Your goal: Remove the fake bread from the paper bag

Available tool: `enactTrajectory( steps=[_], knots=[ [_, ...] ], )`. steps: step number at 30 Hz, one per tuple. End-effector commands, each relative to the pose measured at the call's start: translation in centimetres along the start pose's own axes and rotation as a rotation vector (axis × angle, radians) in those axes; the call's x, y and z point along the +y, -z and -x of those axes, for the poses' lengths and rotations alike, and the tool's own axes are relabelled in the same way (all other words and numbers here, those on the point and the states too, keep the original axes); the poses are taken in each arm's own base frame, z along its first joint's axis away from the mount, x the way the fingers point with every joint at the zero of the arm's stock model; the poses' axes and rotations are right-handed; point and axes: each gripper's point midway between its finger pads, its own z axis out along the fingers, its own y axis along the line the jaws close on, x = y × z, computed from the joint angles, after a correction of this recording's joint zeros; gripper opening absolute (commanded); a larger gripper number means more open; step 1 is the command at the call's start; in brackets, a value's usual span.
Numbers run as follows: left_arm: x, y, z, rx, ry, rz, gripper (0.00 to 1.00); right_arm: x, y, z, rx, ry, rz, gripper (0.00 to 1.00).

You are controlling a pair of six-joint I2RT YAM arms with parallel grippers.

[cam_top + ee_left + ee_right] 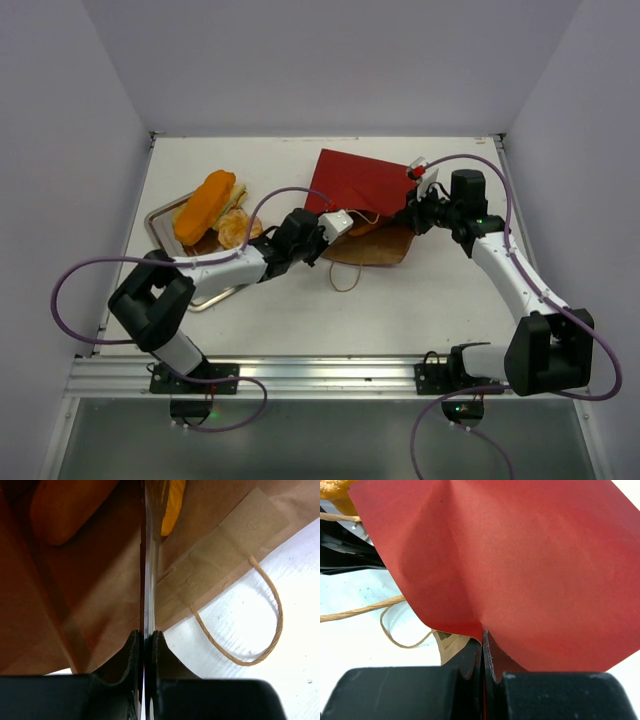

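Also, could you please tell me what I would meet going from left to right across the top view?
Long orange roll → round bun → left tool → paper bag → right tool.

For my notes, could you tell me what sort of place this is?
Probably a lab test cell: plain pale walls around a white table, two arms bolted to an aluminium rail.
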Motion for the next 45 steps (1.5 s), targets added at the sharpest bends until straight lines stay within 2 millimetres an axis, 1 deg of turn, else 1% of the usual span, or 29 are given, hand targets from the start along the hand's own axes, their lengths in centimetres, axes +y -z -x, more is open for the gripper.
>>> enactTrajectory(
  steps=[1, 2, 3, 5, 6, 7, 10, 12, 13, 14, 17, 19, 20, 22, 23, 26, 27, 33, 36, 37, 40, 43, 45],
  knots=[
    [2.0, 2.7, 5.5, -0.177, 0.032, 0.065, 0.00, 0.5, 0.2, 1.4, -0.039, 0.022, 0.030, 0.00],
    [2.0, 3.1, 5.5, -0.184, 0.035, 0.065, 0.00, 0.5, 0.3, 1.4, -0.040, 0.022, 0.029, 0.00],
    [1.9, 4.0, 6.2, -0.206, 0.043, 0.058, 0.00, 0.5, 0.3, 1.4, -0.040, 0.021, 0.029, 0.00],
    [1.5, 4.6, 5.9, -0.204, 0.057, 0.042, 0.00, 0.5, 0.3, 1.4, -0.040, 0.019, 0.028, 0.00],
    [1.3, 5.4, 6.3, -0.221, 0.061, 0.029, 0.00, 0.5, 0.3, 1.5, -0.042, 0.021, 0.026, 0.00],
    [1.1, 5.6, 6.2, -0.219, 0.065, 0.024, 0.00, 0.5, 0.4, 1.6, -0.045, 0.021, 0.023, 0.00],
    [0.7, 6.4, 5.3, -0.195, 0.085, 0.011, 0.00, 0.5, 0.4, 1.6, -0.048, 0.016, 0.020, 0.00],
    [-0.1, 6.7, 4.3, -0.170, 0.095, -0.026, 0.00, 0.5, 0.5, 1.7, -0.049, 0.015, 0.018, 0.00],
    [-0.2, 6.8, 4.1, -0.163, 0.101, -0.029, 0.00, 0.4, 0.6, 1.8, -0.052, 0.011, 0.013, 0.00],
    [-0.7, 6.9, 2.8, -0.118, 0.112, -0.044, 0.00, 0.4, 0.6, 1.8, -0.054, 0.011, 0.014, 0.00],
    [-1.5, 7.3, 1.3, -0.065, 0.141, -0.068, 0.00, 0.4, 0.7, 2.1, -0.063, 0.006, 0.012, 0.00],
    [-1.9, 7.8, 1.0, -0.052, 0.153, -0.081, 0.00, 0.4, 0.8, 2.2, -0.067, 0.001, 0.010, 0.00],
    [-2.0, 8.1, 0.5, -0.029, 0.161, -0.084, 0.00, 0.4, 0.8, 2.2, -0.068, -0.002, 0.008, 0.00],
    [-2.3, 8.8, 0.6, -0.018, 0.204, -0.090, 0.00, 0.3, 0.9, 2.3, -0.073, -0.004, 0.003, 0.00],
    [-2.5, 9.2, 0.2, 0.001, 0.223, -0.091, 0.00, 0.0, 1.0, 2.4, -0.074, -0.009, -0.009, 0.00],
    [-2.7, 10.6, 0.5, 0.001, 0.259, -0.097, 0.00, -0.5, 1.2, 2.6, -0.079, -0.022, -0.039, 0.00],
    [-2.8, 11.2, 0.9, -0.013, 0.266, -0.105, 0.00, -0.9, 1.3, 2.5, -0.076, -0.027, -0.061, 0.00],
    [-3.6, 13.8, 1.6, -0.032, 0.310, -0.151, 0.00, -2.7, 1.9, 2.8, -0.087, -0.070, -0.161, 0.00],
    [-4.5, 14.8, 1.1, -0.012, 0.333, -0.194, 0.00, -3.6, 2.2, 2.8, -0.090, -0.094, -0.211, 0.00],
    [-4.8, 15.1, 0.5, 0.015, 0.347, -0.204, 0.00, -4.2, 2.4, 2.9, -0.092, -0.107, -0.246, 0.00],
    [-5.4, 15.9, -0.2, 0.043, 0.377, -0.218, 0.00, -5.2, 2.7, 2.7, -0.089, -0.141, -0.300, 0.00],
    [-5.2, 17.1, 0.9, 0.012, 0.392, -0.222, 0.00, -5.9, 3.0, 2.5, -0.088, -0.161, -0.333, 0.00],
    [-5.2, 17.7, 1.2, 0.009, 0.402, -0.225, 0.00, -6.3, 3.2, 2.5, -0.092, -0.172, -0.349, 0.00]
  ],
)
